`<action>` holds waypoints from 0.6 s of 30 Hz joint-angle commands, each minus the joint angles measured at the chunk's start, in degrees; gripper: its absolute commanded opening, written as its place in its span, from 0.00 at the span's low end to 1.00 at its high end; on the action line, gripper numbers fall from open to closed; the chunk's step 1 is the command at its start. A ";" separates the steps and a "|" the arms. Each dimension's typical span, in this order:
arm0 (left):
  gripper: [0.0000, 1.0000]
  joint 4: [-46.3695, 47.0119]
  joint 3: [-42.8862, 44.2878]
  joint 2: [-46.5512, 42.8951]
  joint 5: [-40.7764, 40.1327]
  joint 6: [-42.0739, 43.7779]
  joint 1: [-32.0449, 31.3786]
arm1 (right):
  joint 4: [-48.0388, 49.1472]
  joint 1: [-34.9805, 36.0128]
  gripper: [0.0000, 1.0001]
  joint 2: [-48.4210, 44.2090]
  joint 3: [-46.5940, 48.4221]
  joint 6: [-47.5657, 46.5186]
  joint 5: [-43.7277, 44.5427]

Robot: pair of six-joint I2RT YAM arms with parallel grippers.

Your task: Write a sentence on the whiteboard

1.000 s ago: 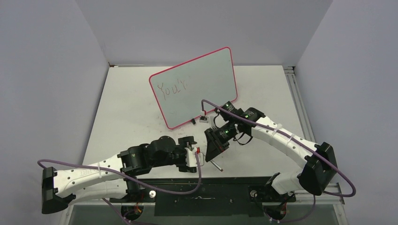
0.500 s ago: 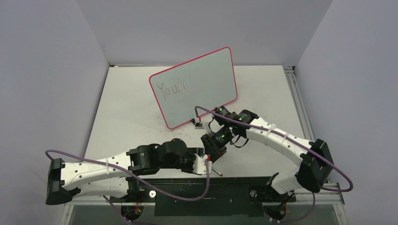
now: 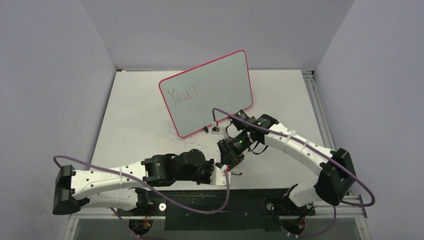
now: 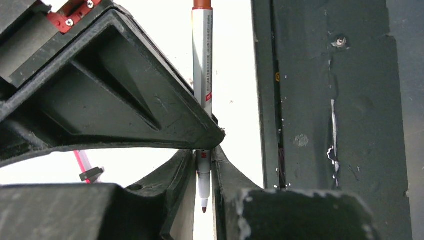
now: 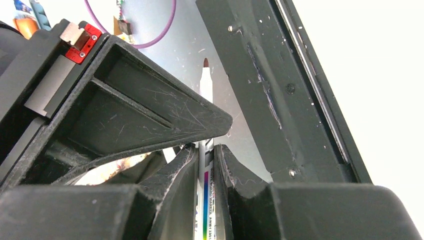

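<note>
Left claw and right claw are sitting close together at the bench's near edge, both gripping one marker. This is well apart from the whiteboard lying behind, with the sentence at its upper left. Left wrist view — narrow jaws are pinching the marker near its tip. Right wrist view — jaws are clamping the marker's barrel.

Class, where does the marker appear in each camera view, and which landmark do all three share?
Top external: marker lies low centre, just above the dark base plate.
Left wrist: marker runs vertically through the centre, tip at the bottom; plate at right.
Right wrist: marker rises from bottom centre, tip upward; plate at right.
Shared landmark: the dark base plate.
</note>
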 commanded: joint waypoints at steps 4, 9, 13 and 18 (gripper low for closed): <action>0.00 5.46 -2.24 -0.86 0.10 -7.80 -0.62 | 5.72 -4.11 0.06 -2.70 1.52 0.62 -1.73; 0.00 8.48 -4.24 -1.38 1.06 -13.41 0.89 | 8.32 -6.91 0.12 -4.28 1.76 2.31 -1.97; 0.00 8.95 -4.75 -1.84 5.20 -16.87 5.19 | 9.70 -7.77 0.20 -5.41 1.73 2.63 -1.65; 0.00 9.99 -5.26 -2.89 11.38 -18.61 10.83 | 10.11 -8.24 0.36 -6.33 1.54 2.59 -0.80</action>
